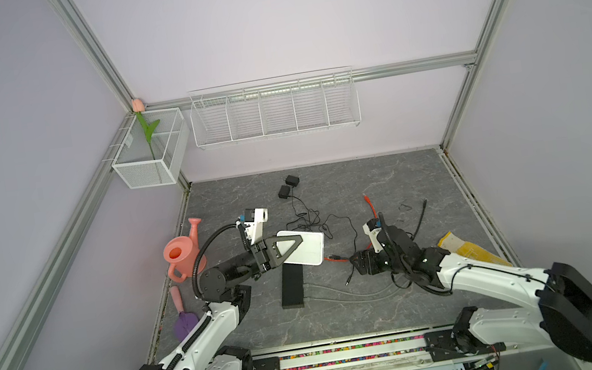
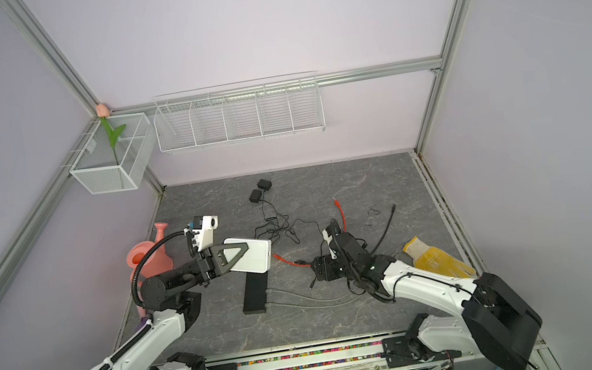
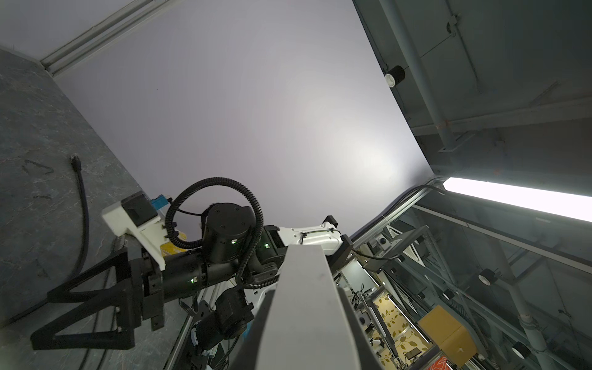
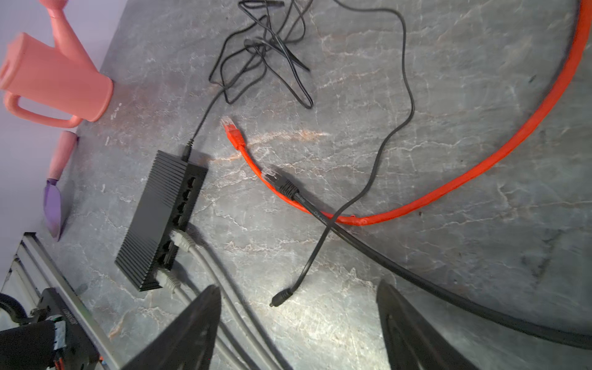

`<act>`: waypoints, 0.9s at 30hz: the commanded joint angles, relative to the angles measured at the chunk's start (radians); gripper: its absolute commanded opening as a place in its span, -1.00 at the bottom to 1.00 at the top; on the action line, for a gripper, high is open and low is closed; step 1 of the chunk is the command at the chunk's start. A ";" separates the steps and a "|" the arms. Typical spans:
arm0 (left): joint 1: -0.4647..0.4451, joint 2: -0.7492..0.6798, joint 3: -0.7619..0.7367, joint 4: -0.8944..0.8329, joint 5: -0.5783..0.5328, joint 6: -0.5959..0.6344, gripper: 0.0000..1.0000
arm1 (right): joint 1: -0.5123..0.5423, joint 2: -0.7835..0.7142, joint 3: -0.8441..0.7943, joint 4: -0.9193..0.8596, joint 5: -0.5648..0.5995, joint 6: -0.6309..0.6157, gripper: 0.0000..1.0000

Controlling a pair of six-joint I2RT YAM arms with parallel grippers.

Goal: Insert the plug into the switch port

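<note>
left gripper is pinched on a flat, glossy white rectangular box, held raised and tilted, presumably to offer an edge to the other arm. right gripper is spread wide and empty above the table. a black moulded ethernet plug is laid across a flat orange cable, near a ribbed black metal switch.

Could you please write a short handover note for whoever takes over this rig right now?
Grippers: the left gripper is shut on the white box, held raised over the far end of the black switch. The right gripper is open and empty, low over the loose barrel plug.
Things: the orange Ethernet plug and black Ethernet plug lie loose beside the switch. Two grey cables already sit in its ports.
Done: white box picked up.
Left: grasp the plug, align it and push it in. I cannot tell which plug is meant.
</note>
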 commanded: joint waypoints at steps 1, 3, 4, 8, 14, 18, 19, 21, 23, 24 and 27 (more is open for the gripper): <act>0.005 -0.030 0.016 0.073 0.028 -0.058 -1.00 | -0.004 0.031 -0.016 0.076 -0.003 0.045 0.54; 0.005 -0.046 0.021 0.068 0.030 -0.064 -1.00 | -0.005 0.035 -0.017 0.078 0.014 0.044 0.53; 0.005 -0.054 0.025 0.070 0.033 -0.070 -1.00 | -0.003 0.036 -0.019 0.079 0.018 0.043 0.53; 0.005 -0.099 0.041 0.077 0.044 -0.083 -1.00 | 0.005 0.059 -0.019 0.095 0.016 0.047 0.43; 0.005 -0.139 0.064 0.077 0.065 -0.114 -1.00 | 0.038 0.109 -0.029 0.128 0.017 0.061 0.33; 0.005 -0.156 0.075 0.075 0.073 -0.126 -1.00 | 0.090 0.158 -0.025 0.164 0.022 0.062 0.33; 0.005 -0.158 0.078 0.074 0.076 -0.130 -1.00 | 0.106 0.172 -0.025 0.172 0.029 0.064 0.34; 0.005 -0.161 0.081 0.075 0.079 -0.136 -1.00 | 0.128 0.194 -0.027 0.186 0.041 0.073 0.33; 0.005 -0.168 0.080 0.070 0.078 -0.136 -1.00 | 0.143 0.216 -0.035 0.207 0.046 0.085 0.29; 0.006 -0.172 0.080 0.069 0.076 -0.136 -1.00 | 0.147 0.226 -0.037 0.213 0.047 0.092 0.25; 0.005 -0.176 0.080 0.060 0.078 -0.135 -1.00 | 0.152 0.247 -0.046 0.243 0.049 0.103 0.16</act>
